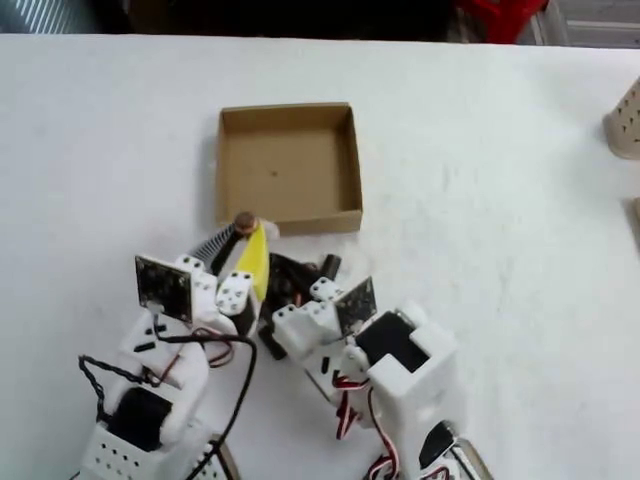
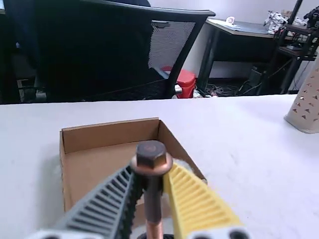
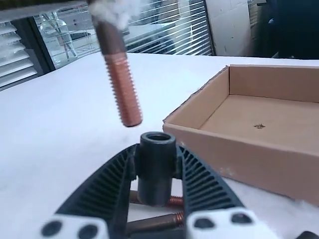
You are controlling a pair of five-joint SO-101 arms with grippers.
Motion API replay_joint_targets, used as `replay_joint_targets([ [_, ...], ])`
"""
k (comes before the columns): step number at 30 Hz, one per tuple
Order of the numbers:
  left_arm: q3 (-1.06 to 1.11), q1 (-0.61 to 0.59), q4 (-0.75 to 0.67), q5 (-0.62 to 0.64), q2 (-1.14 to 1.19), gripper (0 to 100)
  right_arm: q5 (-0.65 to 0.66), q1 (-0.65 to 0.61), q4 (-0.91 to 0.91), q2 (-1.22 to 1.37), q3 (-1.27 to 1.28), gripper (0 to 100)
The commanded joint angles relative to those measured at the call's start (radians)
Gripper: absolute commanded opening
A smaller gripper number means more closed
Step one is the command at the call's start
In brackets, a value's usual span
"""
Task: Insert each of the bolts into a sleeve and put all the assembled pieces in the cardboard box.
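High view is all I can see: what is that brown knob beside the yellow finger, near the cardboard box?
Observer: It is the head of a copper bolt, held upright in the left gripper.
Operator: Is it in a sleeve yet?
Observer: No. Its threaded tip hangs just above the hole of a black sleeve, which the right gripper holds upright.
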Motion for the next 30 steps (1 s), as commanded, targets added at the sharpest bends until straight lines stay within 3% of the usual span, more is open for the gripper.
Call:
replay_joint_targets([
  [1,-0.100,0.061,0.046,0.008,-0.007,2,0.012,-0.010,-0.021,-0.002,-0.014,1.5],
  [5,-0.129,0.070,0.118,0.002,-0.007,2,0.012,-0.010,-0.021,-0.002,-0.012,1.5],
  [9,-0.115,0.064,0.120,-0.068,-0.005,2,0.012,-0.019,-0.024,-0.010,0.014,1.5],
  [30,-0.055,0.002,0.120,-0.069,-0.002,2,0.063,-0.030,-0.048,-0.012,0.037,1.5],
])
